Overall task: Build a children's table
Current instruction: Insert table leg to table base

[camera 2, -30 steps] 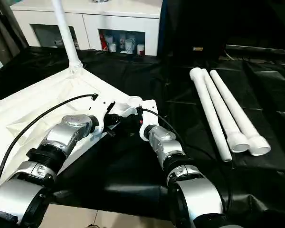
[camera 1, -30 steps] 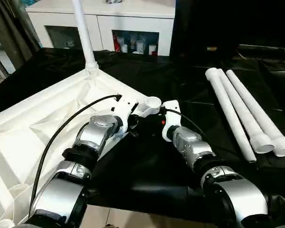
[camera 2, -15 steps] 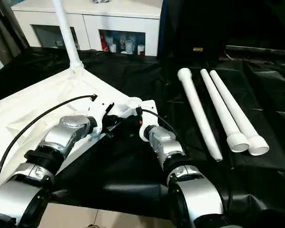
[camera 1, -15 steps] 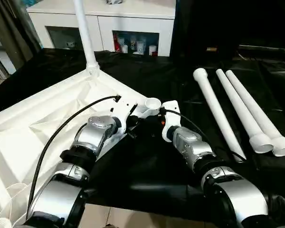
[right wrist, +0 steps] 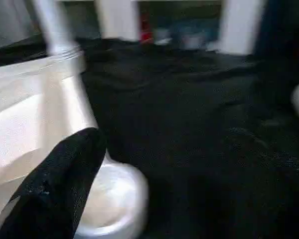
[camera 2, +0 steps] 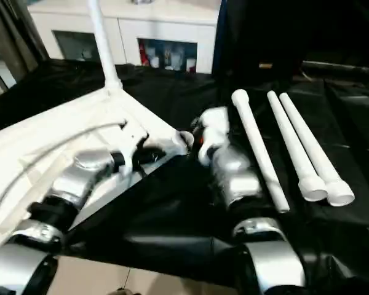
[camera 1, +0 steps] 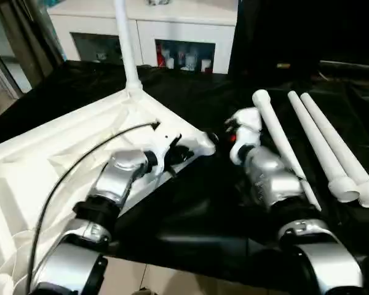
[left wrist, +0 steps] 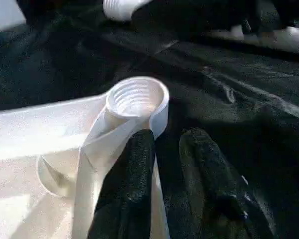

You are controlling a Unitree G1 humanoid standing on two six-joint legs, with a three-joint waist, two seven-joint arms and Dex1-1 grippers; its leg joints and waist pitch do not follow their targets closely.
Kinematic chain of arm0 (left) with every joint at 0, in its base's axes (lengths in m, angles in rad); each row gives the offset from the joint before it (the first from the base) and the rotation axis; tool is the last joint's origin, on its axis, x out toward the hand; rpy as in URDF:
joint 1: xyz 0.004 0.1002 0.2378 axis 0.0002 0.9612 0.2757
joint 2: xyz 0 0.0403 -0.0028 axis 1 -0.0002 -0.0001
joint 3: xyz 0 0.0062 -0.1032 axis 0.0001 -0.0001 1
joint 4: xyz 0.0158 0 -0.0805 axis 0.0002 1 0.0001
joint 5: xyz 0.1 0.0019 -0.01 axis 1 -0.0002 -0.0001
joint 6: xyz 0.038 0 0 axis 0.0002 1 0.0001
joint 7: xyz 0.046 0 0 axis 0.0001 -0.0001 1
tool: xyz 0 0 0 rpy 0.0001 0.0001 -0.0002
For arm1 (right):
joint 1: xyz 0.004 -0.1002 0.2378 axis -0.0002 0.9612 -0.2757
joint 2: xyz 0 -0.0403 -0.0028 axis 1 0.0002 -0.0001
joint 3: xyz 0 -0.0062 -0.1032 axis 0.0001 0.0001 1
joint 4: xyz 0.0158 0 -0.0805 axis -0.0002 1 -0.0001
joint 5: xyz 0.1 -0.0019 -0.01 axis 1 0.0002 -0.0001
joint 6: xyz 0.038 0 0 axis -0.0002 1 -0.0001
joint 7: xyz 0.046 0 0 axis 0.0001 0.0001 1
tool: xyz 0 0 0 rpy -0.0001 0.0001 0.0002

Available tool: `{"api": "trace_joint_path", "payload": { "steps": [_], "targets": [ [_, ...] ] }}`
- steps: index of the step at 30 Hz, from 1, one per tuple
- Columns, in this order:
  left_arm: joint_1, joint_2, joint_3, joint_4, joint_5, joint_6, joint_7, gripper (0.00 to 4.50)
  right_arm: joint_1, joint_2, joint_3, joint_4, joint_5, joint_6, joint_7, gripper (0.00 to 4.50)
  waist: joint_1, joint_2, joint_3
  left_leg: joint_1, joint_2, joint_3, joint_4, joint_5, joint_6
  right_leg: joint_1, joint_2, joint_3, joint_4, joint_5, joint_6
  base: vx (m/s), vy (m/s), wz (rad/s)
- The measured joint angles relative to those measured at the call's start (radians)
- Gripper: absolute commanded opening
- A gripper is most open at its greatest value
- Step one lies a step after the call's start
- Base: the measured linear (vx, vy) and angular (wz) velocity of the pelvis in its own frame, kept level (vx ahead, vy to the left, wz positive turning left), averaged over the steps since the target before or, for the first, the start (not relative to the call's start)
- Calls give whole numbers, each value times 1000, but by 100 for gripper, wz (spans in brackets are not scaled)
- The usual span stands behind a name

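1. We have the small all-white plastic children's table [camera 1: 61,147] lying upside down on the desk's left side, ribbed underside up, over the black cloth-covered desk [camera 1: 190,203].
2. One long round white tube leg [camera 1: 128,43] stands upright in the tabletop's far corner socket, towards the desk's far edge.
3. The near-right corner socket [left wrist: 137,99], a threaded white ring, has no leg in it.
4. Left gripper [left wrist: 174,149] sits right at that socket: one black finger [left wrist: 132,169] lies on the white rib just below the ring, the other rests beside it over the black cloth. The fingers stand a little apart, with nothing between them.
5. Right gripper [camera 1: 246,123] hovers over the cloth just right of that corner, between the socket and the loose legs. In the right wrist view one black finger [right wrist: 60,184] shows near the white socket. Its fingers are spread wide, gripping nothing.
6. Three loose white tube legs [camera 1: 313,147] lie on the desk's right side, two with flared ends towards the near edge, the leftmost with its wide end towards the far edge. Two lie touching side by side; the third [camera 1: 283,144] is splayed slightly left, near the right forearm.
7. A white cabinet with glass-fronted compartments [camera 1: 184,37] stands beyond the desk's far edge.
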Motion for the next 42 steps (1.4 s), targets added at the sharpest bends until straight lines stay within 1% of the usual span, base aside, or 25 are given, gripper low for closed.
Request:
{"api": "trace_joint_path", "payload": {
  "steps": [2,3,4,6,7,8,9,12,13,15,17,20,22,23,25,28,32,37,42],
  "targets": [
    [12,8,0,-10,-1,-7,-7,148,6,-17,-13,-15,-4,18,-21,426,-2,0,0,0,0,0,0,-1,-2,0,0,0,0,0,0,0,0,0],
    [21,13,3,-29,-10,-2,-12,169,15,-26,-11,-38,-22,52,-48,426,-2,0,0,0,0,0,0,-1,-3,0,0,0,1,0,0,0,0,0],
    [37,18,13,-74,-27,17,-16,169,25,-36,3,-76,-46,123,-75,426,-4,1,1,0,0,0,0,-1,-3,0,0,0,1,0,0,0,0,0],
    [43,27,25,-131,-42,42,-25,183,36,-57,8,-109,-69,215,-107,426,-5,2,1,0,0,0,0,0,-3,0,0,0,2,0,0,0,0,0],
    [46,32,33,-158,-53,60,-29,199,37,-62,7,-125,-76,252,-113,438,-6,3,2,1,0,0,0,0,-3,0,0,0,2,0,0,0,0,0],
    [77,48,41,-251,-79,123,-46,208,49,-71,3,-185,-75,329,-115,445,-8,6,4,1,0,0,0,0,-3,0,0,1,2,0,0,0,0,0],
    [95,57,42,-303,-95,161,-60,215,53,-89,-1,-216,-74,371,-116,450,-7,9,5,1,0,0,0,0,-3,0,0,1,2,0,0,0,0,0],
    [133,76,42,-381,-123,234,-87,241,56,-129,-24,-257,-73,448,-118,450,-4,11,6,2,0,0,0,0,-5,0,0,1,4,0,0,0,0,0],
    [149,79,42,-408,-138,254,-97,250,56,-140,-22,-266,-72,479,-116,450,-4,11,6,2,0,0,0,0,-6,0,0,1,4,0,0,0,0,0],
    [192,75,29,-481,-185,293,-124,256,75,-171,-21,-277,-71,561,-108,450,-2,11,6,3,0,0,0,0,-6,1,0,1,3,0,0,0,0,0],
    [217,77,17,-520,-201,318,-138,272,105,-181,-23,-301,-73,630,-110,450,-2,14,8,3,0,0,0,0,-6,2,0,1,3,0,0,0,0,0],
    [236,77,8,-582,-225,370,-143,295,127,-182,-22,-354,-73,712,-110,450,-3,20,11,3,0,0,1,0,-6,1,0,2,4,0,1,0,0,0],
    [236,75,-1,-624,-235,405,-143,304,127,-202,-19,-396,-75,769,-111,450,-4,21,10,4,0,0,1,0,-6,1,1,2,5,0,1,0,0,0],
    [236,76,-4,-643,-236,416,-142,315,127,-224,-18,-420,-80,797,-111,450,-3,22,10,4,0,0,1,0,-6,1,1,2,5,0,1,0,0,0],
    [238,78,-6,-656,-236,425,-140,336,127,-253,-20,-444,-83,821,-112,450,-3,23,9,4,0,0,1,0,-6,1,1,2,4,0,1,0,0,0],
    [242,80,-9,-668,-244,434,-138,348,133,-263,-25,-493,-83,854,-112,450,-8,23,9,4,0,0,1,0,-6,2,1,2,5,0,1,0,0,0],
    [246,83,-18,-686,-245,454,-134,348,141,-267,-34,-539,-81,899,-111,450,-7,23,9,5,0,0,1,1,-7,1,1,2,5,0,1,0,0,0],
    [256,92,-31,-703,-243,467,-120,348,149,-284,-52,-542,-78,925,-111,450,-4,23,9,4,0,0,2,1,-7,2,1,2,6,0,1,0,0,0],
    [262,101,-40,-708,-243,472,-119,348,184,-283,-54,-542,-59,971,-107,450,-3,23,9,4,0,0,4,1,-7,2,1,3,7,0,1,0,0,0]
  ]
}}
